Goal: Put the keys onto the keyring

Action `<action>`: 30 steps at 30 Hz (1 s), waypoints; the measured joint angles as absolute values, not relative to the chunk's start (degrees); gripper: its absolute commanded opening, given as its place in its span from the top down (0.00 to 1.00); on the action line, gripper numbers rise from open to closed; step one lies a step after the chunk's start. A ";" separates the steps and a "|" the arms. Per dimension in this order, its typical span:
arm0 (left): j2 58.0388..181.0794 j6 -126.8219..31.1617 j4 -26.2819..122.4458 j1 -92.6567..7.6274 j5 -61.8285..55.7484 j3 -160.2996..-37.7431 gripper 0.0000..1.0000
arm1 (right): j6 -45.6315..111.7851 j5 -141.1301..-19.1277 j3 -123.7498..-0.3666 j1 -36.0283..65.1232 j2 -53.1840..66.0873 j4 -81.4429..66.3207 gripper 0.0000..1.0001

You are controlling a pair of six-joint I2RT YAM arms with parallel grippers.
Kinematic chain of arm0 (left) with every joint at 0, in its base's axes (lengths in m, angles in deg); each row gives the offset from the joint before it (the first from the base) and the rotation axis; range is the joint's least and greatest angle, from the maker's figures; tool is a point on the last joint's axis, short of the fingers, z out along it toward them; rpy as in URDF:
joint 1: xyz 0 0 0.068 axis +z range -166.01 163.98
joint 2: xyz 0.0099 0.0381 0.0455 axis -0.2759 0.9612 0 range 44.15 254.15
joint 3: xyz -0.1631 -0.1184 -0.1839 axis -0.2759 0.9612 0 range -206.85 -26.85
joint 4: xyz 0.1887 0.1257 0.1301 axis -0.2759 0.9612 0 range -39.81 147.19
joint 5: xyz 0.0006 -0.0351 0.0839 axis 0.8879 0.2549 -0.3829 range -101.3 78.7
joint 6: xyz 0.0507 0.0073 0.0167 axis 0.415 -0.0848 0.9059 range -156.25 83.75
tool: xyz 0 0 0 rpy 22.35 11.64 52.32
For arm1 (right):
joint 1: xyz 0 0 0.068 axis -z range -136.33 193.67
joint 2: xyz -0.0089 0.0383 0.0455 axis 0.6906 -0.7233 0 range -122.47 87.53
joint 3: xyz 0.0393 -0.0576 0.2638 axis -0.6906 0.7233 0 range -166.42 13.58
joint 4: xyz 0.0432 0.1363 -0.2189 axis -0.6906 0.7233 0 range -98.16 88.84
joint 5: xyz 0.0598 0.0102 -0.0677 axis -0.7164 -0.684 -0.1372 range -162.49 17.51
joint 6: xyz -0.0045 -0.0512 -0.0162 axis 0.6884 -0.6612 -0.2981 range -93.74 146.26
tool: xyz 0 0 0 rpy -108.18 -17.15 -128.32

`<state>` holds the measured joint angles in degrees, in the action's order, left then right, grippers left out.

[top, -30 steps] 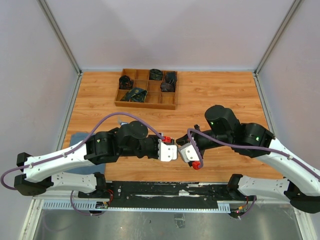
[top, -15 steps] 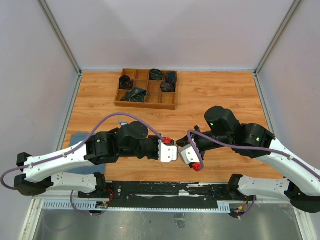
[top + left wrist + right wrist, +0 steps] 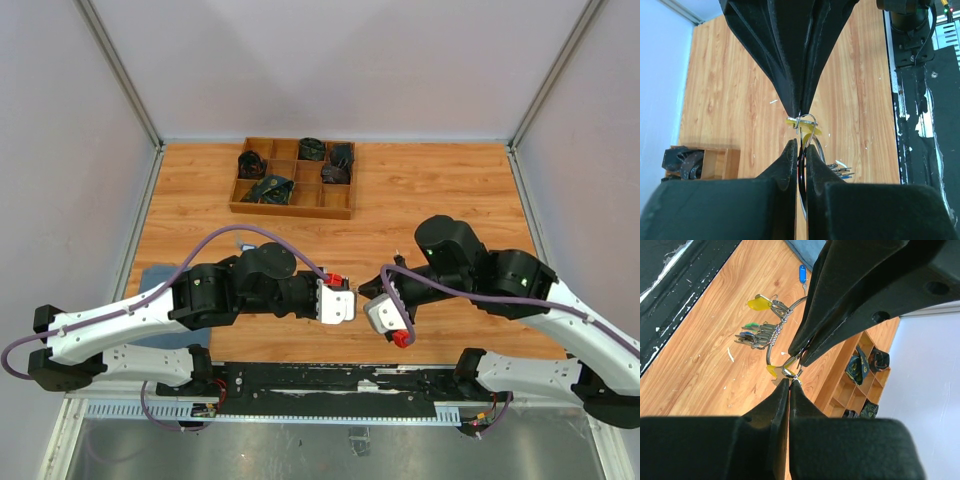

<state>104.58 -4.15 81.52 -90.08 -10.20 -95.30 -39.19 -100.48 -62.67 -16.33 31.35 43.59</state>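
My left gripper (image 3: 350,300) and right gripper (image 3: 366,297) meet tip to tip above the table's near middle. In the left wrist view my left gripper (image 3: 799,145) is shut on the thin silver keyring (image 3: 815,142), held edge-on. In the right wrist view the keyring (image 3: 771,347) carries a yellow-headed key (image 3: 759,303) and a bunch of keys (image 3: 756,334) with green and blue heads. My right gripper (image 3: 790,382) is shut on a second yellow key (image 3: 774,371) by its small metal loop, pressed against the ring. A blue-headed key (image 3: 801,272) lies loose on the wood.
A wooden compartment tray (image 3: 292,208) with dark rolled items stands at the back left of centre; it also shows in the right wrist view (image 3: 840,385). A blue cloth (image 3: 155,275) lies by the left arm. Grey walls enclose the table.
My right gripper has shifted slightly right and toward the near edge, still at the left gripper's tip. The left arm has not moved.
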 measured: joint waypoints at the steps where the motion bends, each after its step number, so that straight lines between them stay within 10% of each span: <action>1: 104.58 -4.15 81.52 -90.08 -10.22 -95.30 0.99 | -39.19 -100.45 -62.67 -16.33 31.50 43.57 1.00; 30: 101.12 -8.63 68.64 -90.10 -40.27 -84.74 0.99 | -5.03 -88.39 -64.66 -9.86 32.27 41.64 1.00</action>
<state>101.12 -8.63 68.64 -90.10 -40.27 -84.74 -5.03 -88.39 -64.66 -9.86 32.27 41.64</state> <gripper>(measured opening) 0.050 0.008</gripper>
